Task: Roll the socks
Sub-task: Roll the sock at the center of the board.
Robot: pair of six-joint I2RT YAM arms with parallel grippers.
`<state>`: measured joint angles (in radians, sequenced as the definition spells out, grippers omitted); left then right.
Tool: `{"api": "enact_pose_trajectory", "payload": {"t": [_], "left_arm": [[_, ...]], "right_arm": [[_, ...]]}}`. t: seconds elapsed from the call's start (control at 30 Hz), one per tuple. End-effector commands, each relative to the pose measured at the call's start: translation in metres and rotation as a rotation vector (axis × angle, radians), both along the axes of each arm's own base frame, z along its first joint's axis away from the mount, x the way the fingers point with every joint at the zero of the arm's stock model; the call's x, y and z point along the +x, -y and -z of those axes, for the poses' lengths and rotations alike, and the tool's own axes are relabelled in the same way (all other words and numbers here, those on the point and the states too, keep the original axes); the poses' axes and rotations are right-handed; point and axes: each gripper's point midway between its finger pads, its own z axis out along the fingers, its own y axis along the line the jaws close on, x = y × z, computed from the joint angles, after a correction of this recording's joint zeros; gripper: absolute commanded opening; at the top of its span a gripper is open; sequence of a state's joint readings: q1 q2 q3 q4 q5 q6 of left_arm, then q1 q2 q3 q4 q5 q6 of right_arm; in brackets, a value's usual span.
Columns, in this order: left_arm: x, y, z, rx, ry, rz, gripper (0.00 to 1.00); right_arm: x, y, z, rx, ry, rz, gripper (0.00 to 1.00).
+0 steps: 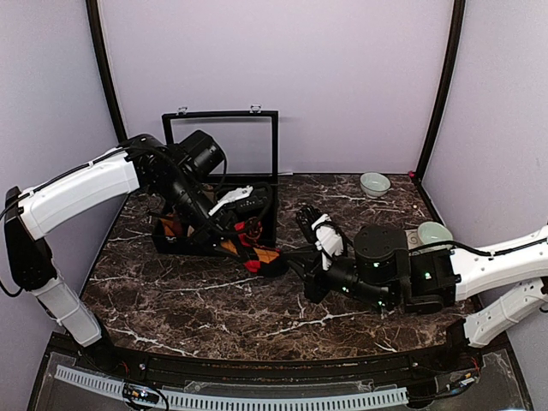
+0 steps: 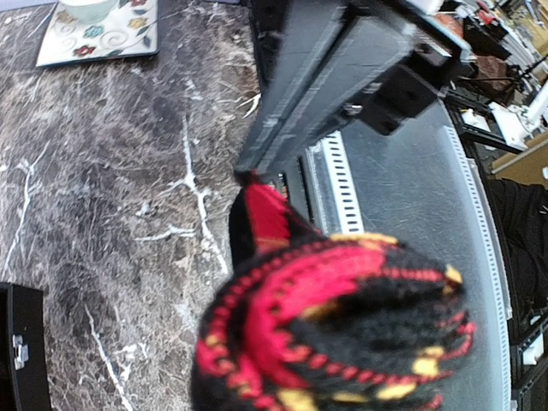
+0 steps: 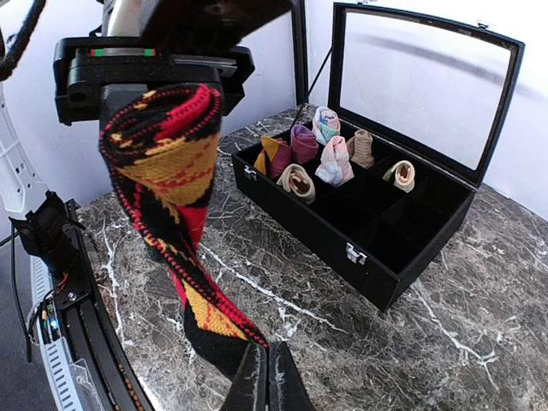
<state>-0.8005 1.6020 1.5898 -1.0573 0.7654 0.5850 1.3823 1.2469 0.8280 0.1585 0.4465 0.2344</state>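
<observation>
A long black sock (image 3: 167, 163) with red and yellow argyle diamonds stretches between my two grippers above the marble. My left gripper (image 1: 246, 235) is shut on its upper end, just in front of the black box. The bunched knit (image 2: 334, 325) fills the bottom of the left wrist view and hides that gripper's fingers. My right gripper (image 3: 267, 358) is shut, its fingers pressed together on the sock's lower black end. In the top view the right gripper (image 1: 295, 261) sits just right of the sock (image 1: 259, 253).
An open black compartment box (image 3: 342, 235), lid upright, holds several small sock rolls (image 3: 330, 158). It stands at the back left of the table (image 1: 214, 308). Two pale green bowls (image 1: 374, 183) (image 1: 432, 233) sit at the right. A floral mat (image 2: 98, 38) lies beyond the sock.
</observation>
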Motion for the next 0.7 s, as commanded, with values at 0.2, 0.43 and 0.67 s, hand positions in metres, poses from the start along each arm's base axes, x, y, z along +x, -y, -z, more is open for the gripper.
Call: {"api": "enact_pose_trajectory", "payload": {"t": [0.2, 0.43, 0.67], "left_arm": [[-0.041, -0.007, -0.034, -0.102, -0.185, 0.152, 0.0], [-0.053, -0.008, -0.035, -0.125, -0.273, 0.195, 0.0], [-0.057, -0.007, -0.041, -0.142, -0.329, 0.203, 0.0]], "right_arm": [[0.015, 0.009, 0.003, -0.038, 0.003, 0.085, 0.0], [-0.015, -0.021, -0.046, 0.103, 0.107, -0.166, 0.09], [-0.028, -0.019, -0.084, 0.13, 0.18, -0.323, 0.38]]}}
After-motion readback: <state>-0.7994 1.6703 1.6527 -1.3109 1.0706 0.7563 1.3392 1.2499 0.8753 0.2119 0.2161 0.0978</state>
